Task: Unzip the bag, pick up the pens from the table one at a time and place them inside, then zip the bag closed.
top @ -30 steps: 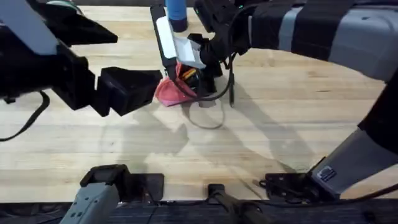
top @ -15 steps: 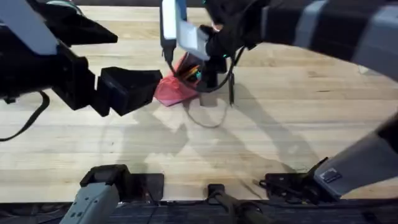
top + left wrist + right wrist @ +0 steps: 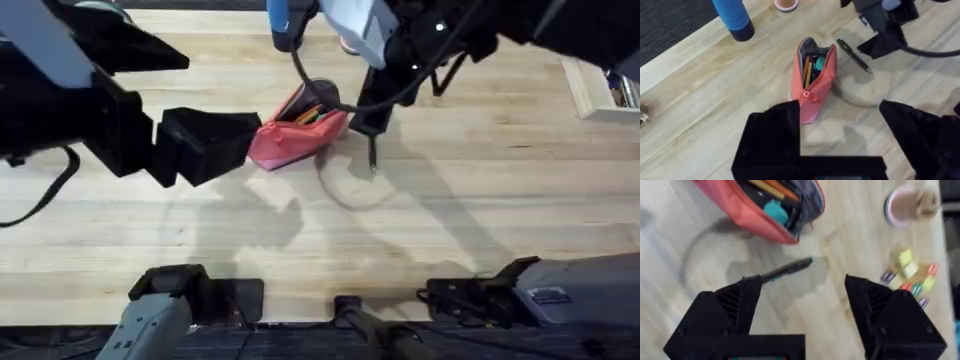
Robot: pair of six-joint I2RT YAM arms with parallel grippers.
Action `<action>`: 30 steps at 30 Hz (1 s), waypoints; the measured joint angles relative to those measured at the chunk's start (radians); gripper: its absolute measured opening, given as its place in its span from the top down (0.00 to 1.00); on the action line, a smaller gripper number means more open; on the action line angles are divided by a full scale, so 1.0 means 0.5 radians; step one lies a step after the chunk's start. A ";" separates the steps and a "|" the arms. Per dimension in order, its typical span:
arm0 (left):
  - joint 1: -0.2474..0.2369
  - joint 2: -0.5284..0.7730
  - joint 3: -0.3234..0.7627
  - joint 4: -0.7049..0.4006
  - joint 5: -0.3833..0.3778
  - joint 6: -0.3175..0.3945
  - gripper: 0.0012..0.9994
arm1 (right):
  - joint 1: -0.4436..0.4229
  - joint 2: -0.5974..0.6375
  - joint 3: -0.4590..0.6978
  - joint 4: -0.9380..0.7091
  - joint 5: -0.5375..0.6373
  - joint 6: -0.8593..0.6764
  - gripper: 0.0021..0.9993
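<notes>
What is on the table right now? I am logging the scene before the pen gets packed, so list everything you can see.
bag: one, pink-red, lying unzipped mid-table, coloured items inside.
pen: one, black, on the table beside the bag's open end, not touching it.
blue cylinder: one, blue with dark base, standing at the far edge.
round container: one, pinkish, on the table beyond the bag.
small clips: several, mixed colours, clustered near the round container.
table: one, pale wood.
left gripper: black, open, by the bag's closed end.
right gripper: black, open, above the pen, holding nothing.
</notes>
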 joint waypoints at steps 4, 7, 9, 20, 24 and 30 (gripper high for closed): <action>-0.001 0.000 0.000 0.000 0.000 0.000 0.01 | -0.046 -0.015 0.000 -0.076 0.021 0.194 0.00; 0.000 0.000 0.000 0.000 0.000 0.000 0.01 | -0.083 -0.015 0.000 -0.077 0.022 0.326 0.00; 0.000 0.000 0.000 0.000 0.000 0.000 0.01 | -0.106 -0.016 0.000 -0.078 0.022 0.417 0.00; 0.000 0.000 0.000 -0.020 0.000 0.000 0.01 | -0.134 -0.016 0.000 -0.080 0.021 1.141 0.00; 0.000 0.000 0.000 -0.022 0.000 0.000 0.01 | -0.134 -0.016 0.000 -0.080 0.020 1.271 0.00; 0.000 0.000 0.000 -0.022 -0.001 0.000 0.01 | -0.134 -0.016 0.000 -0.080 0.021 1.368 0.00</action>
